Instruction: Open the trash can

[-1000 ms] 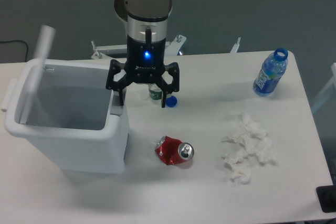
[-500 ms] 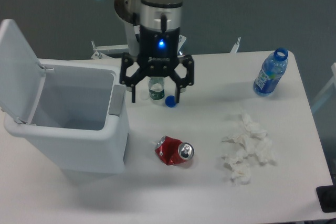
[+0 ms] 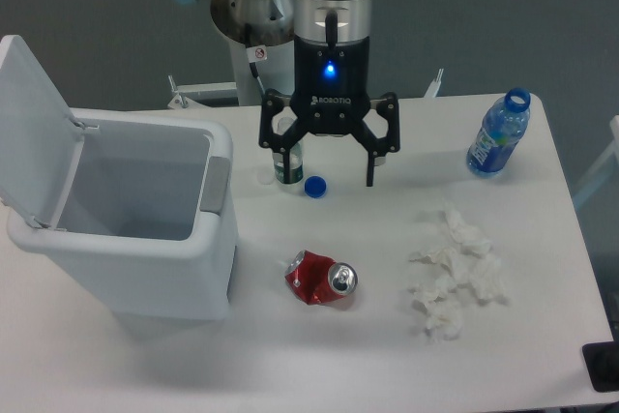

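The white trash can (image 3: 145, 273) stands at the table's left with its lid (image 3: 34, 128) swung up and leaning back to the left, so the hollow inside shows. A grey push tab (image 3: 215, 184) sits on its right rim. My gripper (image 3: 325, 179) hangs open over the middle of the table, right of the bin and apart from it, with nothing between its fingers (image 3: 370, 163).
A small clear bottle (image 3: 285, 166) and a blue cap (image 3: 313, 186) lie just under the gripper. A crushed red soda can (image 3: 322, 279) lies in front. Crumpled white tissues (image 3: 455, 273) sit at the right, and a blue water bottle (image 3: 498, 134) stands far right.
The lid swung fully up and came to rest leaning left. My gripper moved right, away from the bin's tab, and stayed open.
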